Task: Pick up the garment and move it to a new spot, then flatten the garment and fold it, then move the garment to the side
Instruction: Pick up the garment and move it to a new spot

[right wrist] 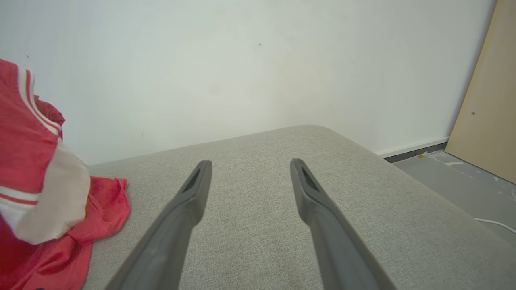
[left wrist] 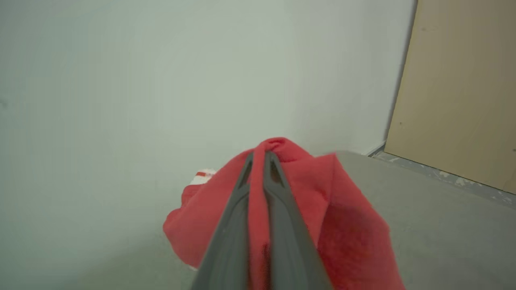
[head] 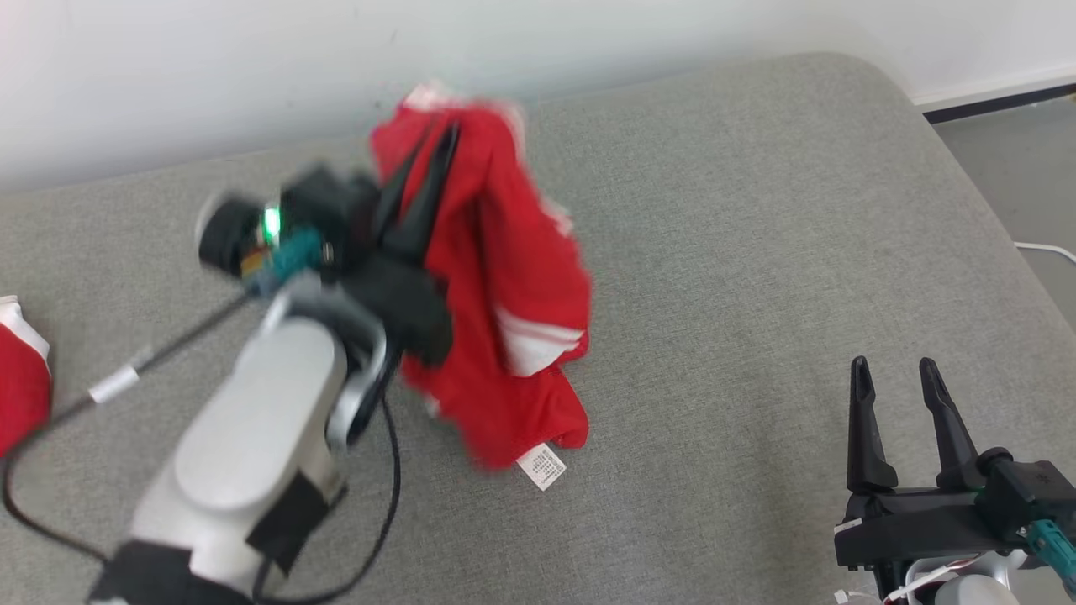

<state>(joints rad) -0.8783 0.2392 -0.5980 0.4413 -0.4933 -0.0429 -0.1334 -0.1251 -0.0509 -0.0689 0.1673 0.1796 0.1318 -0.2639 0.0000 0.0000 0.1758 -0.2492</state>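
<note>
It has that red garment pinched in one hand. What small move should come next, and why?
Probably open the left hand now and let the garment drop where it is. The left hand is shut on the bunched red garment, which hangs crumpled, and the right hand is open, holding nothing.
</note>
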